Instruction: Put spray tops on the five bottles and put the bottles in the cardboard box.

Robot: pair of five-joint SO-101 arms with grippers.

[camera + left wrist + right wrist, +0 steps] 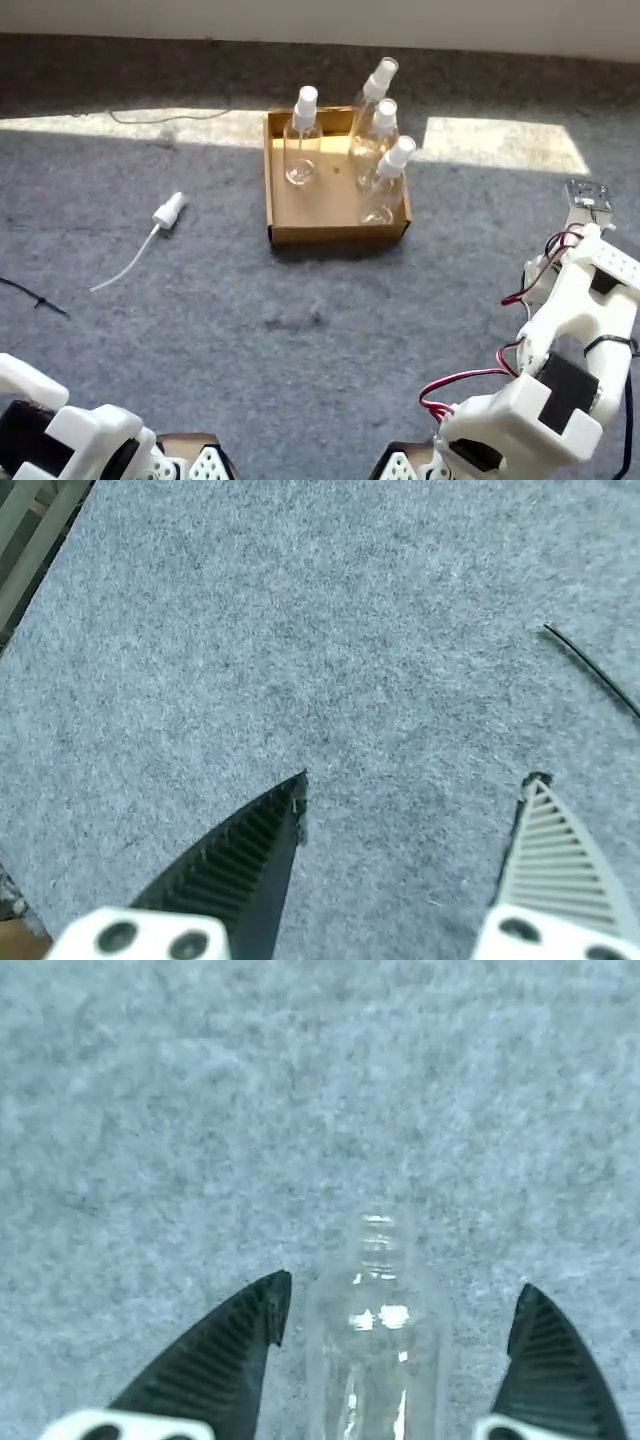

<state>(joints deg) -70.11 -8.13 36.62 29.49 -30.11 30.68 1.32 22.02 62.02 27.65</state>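
"How did the right gripper [402, 1288] stand?"

"Its jaws were wide apart around the last uncapped bottle [378, 1360], with a gap on each side and nothing clamped. The left gripper [419, 778] was just as wide open over bare carpet [300, 630], holding nothing."

"And beyond them?"

"The loose spray top [168, 211] lay at nine o'clock from the cardboard box [335, 233], where four capped bottles [302, 140] stood."

"What did the step seem to call for?"

"Probably closing squarely on the bottle's body, below the threads, to keep the neck clear for the left gripper to fit the top."
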